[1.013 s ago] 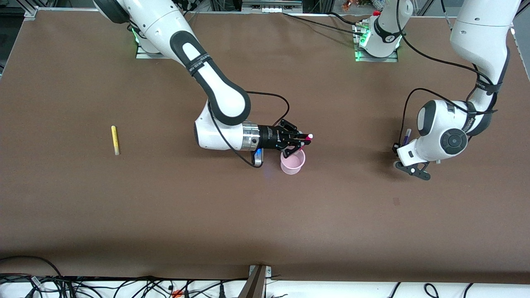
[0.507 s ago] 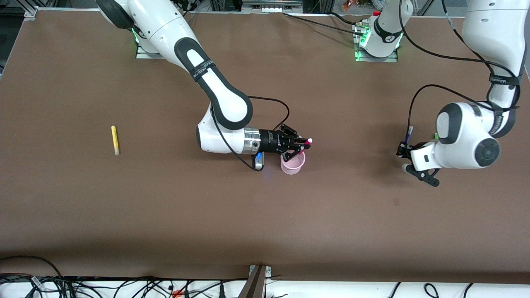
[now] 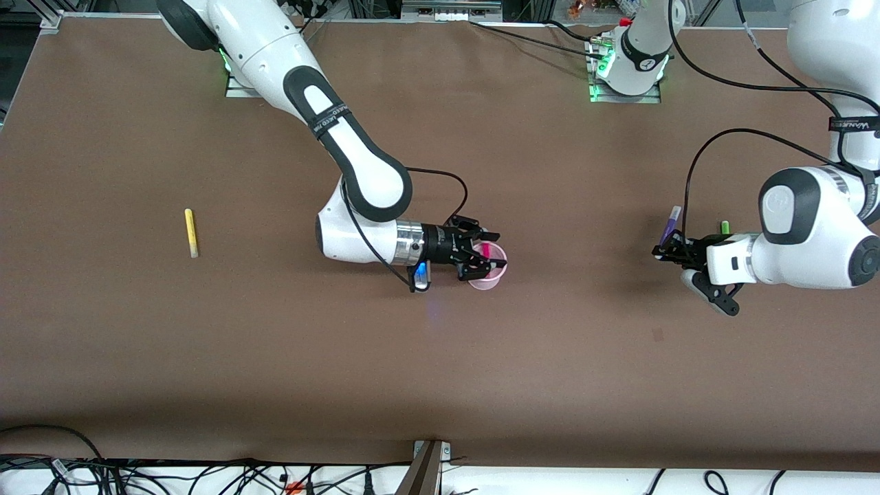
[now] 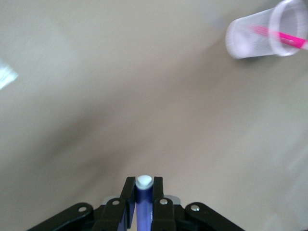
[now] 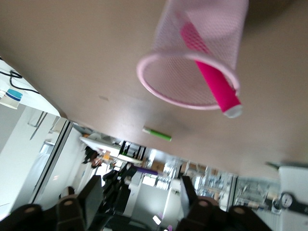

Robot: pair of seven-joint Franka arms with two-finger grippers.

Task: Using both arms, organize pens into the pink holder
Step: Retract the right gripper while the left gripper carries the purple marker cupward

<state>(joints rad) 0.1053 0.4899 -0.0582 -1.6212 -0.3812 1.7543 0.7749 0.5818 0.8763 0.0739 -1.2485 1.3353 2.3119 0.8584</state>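
The pink holder stands mid-table with the magenta pen leaning inside it. My right gripper is open and empty right beside the holder's rim. In the right wrist view the holder and the magenta pen lie just ahead of my open right gripper. My left gripper is shut on the purple pen above the table toward the left arm's end. The left wrist view shows the purple pen clamped between the fingers of my left gripper, with the holder farther off.
The green pen lies on the table beside the left arm's wrist and also shows in the right wrist view. The yellow pen lies alone toward the right arm's end. Cables run along the table's front edge.
My right gripper opened and dropped the magenta pen into the holder. My left arm swung outward holding the purple pen, uncovering the green pen.
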